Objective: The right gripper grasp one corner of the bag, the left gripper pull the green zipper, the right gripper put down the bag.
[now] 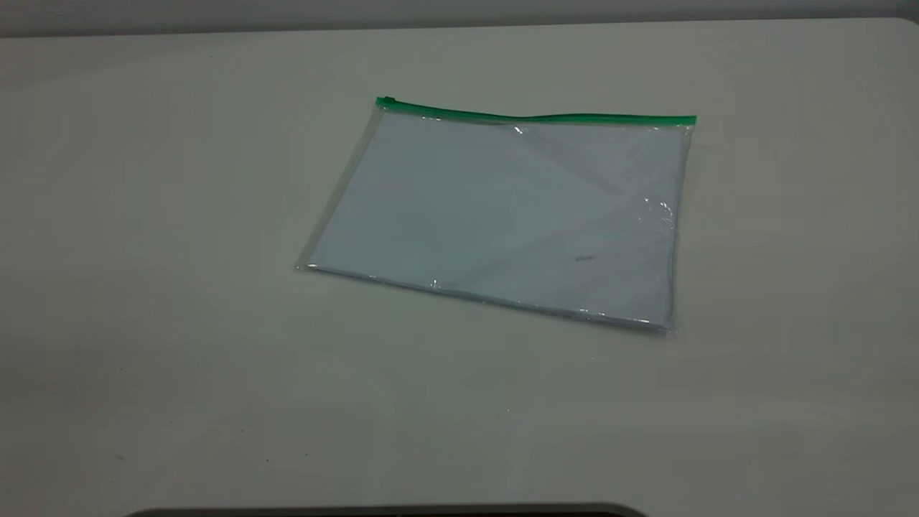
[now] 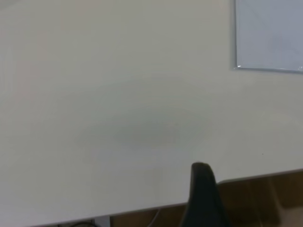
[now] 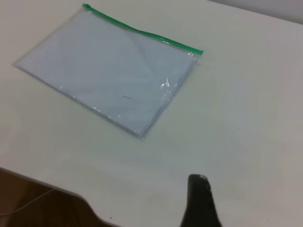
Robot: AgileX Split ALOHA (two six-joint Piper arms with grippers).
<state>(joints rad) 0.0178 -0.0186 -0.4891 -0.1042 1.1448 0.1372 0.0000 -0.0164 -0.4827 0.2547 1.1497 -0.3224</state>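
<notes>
Presently, I see the bag lying flat on the worktop, slightly skewed, white paper showing through it. The green zipper runs along its far long edge, with the slider tab at the left end. Bare worktop surrounds all four edges. The left tool is held high above the worktop, well apart from the bag's corner; the right tool likewise. I cannot tell whether either is open or closed.
</notes>
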